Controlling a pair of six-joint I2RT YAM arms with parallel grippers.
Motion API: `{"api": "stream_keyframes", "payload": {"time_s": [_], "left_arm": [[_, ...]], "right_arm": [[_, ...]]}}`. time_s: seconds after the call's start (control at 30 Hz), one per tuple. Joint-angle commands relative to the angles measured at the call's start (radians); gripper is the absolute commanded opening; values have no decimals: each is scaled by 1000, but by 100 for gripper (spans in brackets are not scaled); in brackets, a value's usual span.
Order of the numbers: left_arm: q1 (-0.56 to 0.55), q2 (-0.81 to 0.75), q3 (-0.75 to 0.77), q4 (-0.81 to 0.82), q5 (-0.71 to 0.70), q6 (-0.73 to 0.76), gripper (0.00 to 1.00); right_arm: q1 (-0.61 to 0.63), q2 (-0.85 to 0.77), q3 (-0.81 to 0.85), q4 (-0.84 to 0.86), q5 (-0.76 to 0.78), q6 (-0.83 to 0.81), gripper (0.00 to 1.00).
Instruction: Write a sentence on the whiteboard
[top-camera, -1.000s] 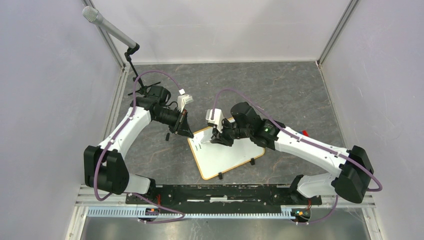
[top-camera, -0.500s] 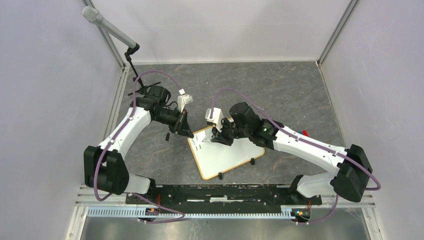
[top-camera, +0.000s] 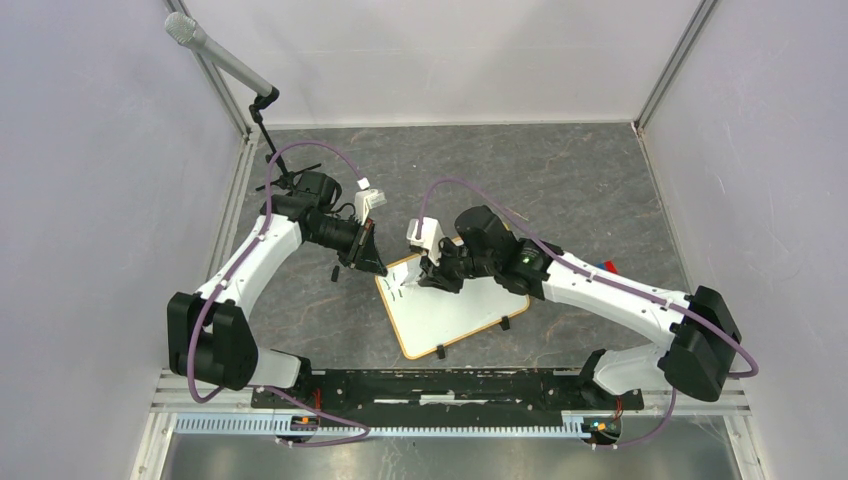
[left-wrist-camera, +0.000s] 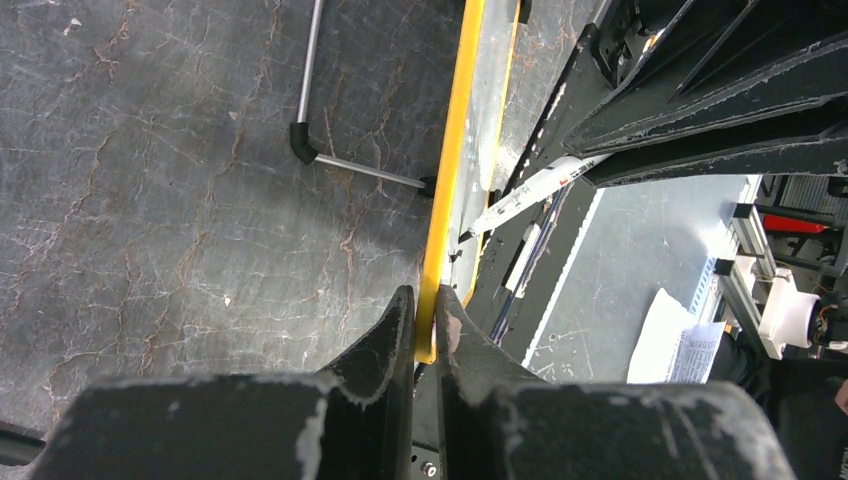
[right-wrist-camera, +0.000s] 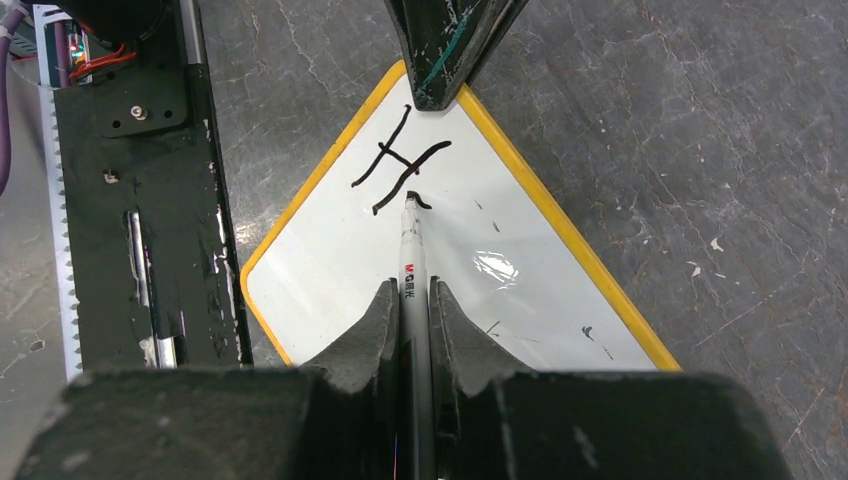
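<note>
Grey table (top-camera: 600, 180), with the whiteboard (top-camera: 455, 310) propped up mid-table, turned corner-on to the arms. The left gripper (left-wrist-camera: 425, 325) is clamped on the frame at the far-left corner. The right gripper (right-wrist-camera: 412, 300) pinches a marker (right-wrist-camera: 410, 245), tip touching just under the "H (right-wrist-camera: 400, 165)". That's only an "H" plus a small hook by that corner, with wide white board toward the near edges.

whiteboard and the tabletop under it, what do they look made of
Whiteboard: glossy white panel, likely coated; a glare spot shows on it. Its frame looks yellow, wood or plastic, unclear. Tabletop: dark grey, veined like stone, possibly a printed mat.
</note>
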Motion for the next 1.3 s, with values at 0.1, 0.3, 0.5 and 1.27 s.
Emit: {"api": "stream_keyframes", "payload": {"time_s": [0.1, 0.3, 0.5, 1.27], "left_arm": [[-11, -19, -8, -17, -12, 7, 2], [-13, -20, -8, -16, -14, 7, 2], [-13, -19, -8, -16, -13, 6, 2], [-19, -22, -8, -16, -17, 3, 2]], "right_arm": [[9, -7, -4, 8, 9, -22, 0], [13, -18, -16, -5, -13, -35, 0], [15, -26, -32, -12, -5, -45, 0], [-13, -24, 51, -38, 66, -55, 0]]}}
